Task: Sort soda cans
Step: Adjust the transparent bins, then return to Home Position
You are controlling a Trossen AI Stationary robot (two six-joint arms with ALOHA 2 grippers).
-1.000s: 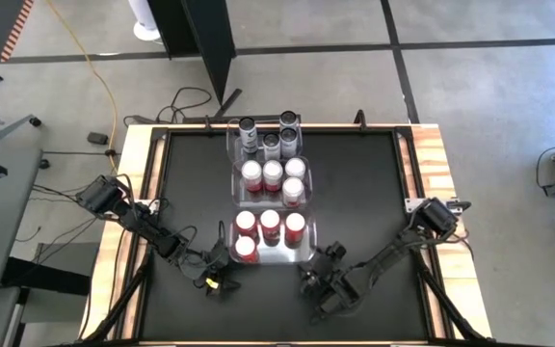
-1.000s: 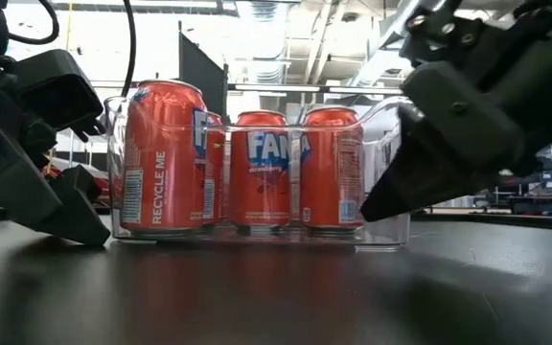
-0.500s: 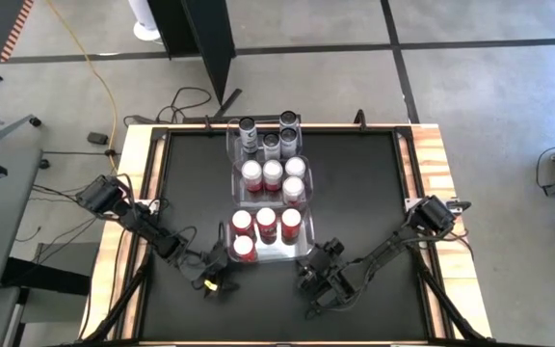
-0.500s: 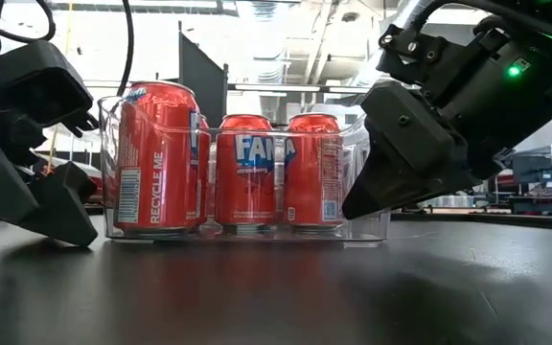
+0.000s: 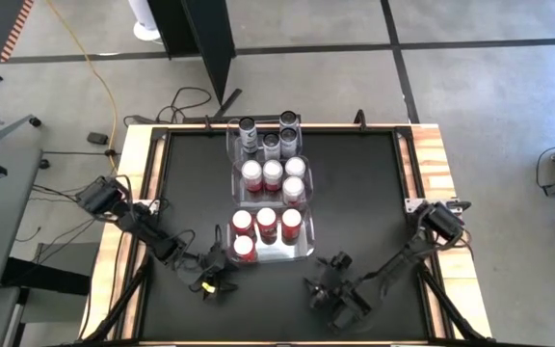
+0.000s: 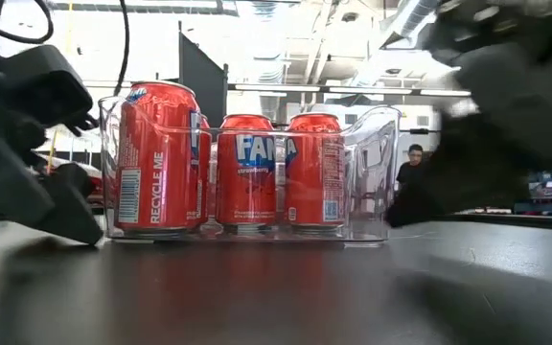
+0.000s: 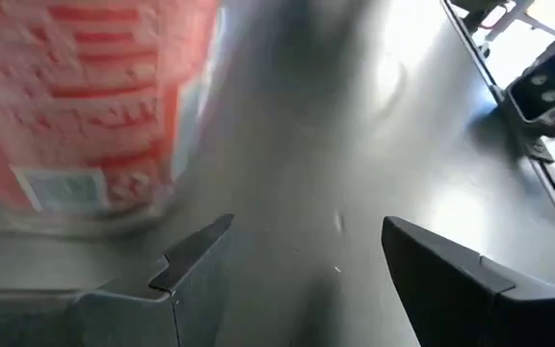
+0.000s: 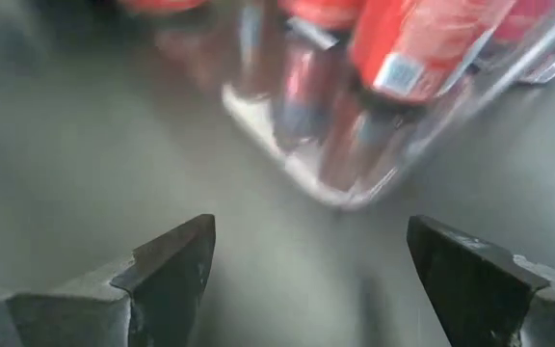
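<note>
My bench [image 5: 355,207] is the biggest thing here: a black mat framed in pale wood, standing on a grey concrete floor [image 5: 470,87] crossed by dark lines, with a yellow cable [image 5: 99,82] trailing beside it. Down the middle of the bench runs a row of three clear plastic bins. The far bin [image 5: 268,140] holds four silver-grey cans [image 5: 271,145] with dark tops. The middle bin [image 5: 273,183] holds four red cans [image 5: 273,173], though one of them I can only partly make out. The near bin [image 5: 302,253] holds four red strawberry Fanta cans [image 6: 252,172], three in a row and one in front at its left corner, all upright. That makes twelve cans that I count, every one of them in a bin and none loose on the mat. My two arms come in low from the left and right sides. My left tool [image 5: 222,281] sits just beside the near bin's left front corner, its fingers [image 7: 191,255] spread fairly wide and empty, the nearest red can close ahead of it. My right tool [image 5: 328,289] is off the bin's right front corner, apart from it, gaping wide with nothing between its fingers [image 8: 167,260]. Across the bench the low view shows a bright workshop with ceiling beams, and a person [image 6: 412,168] in dark clothes stands far back.
</note>
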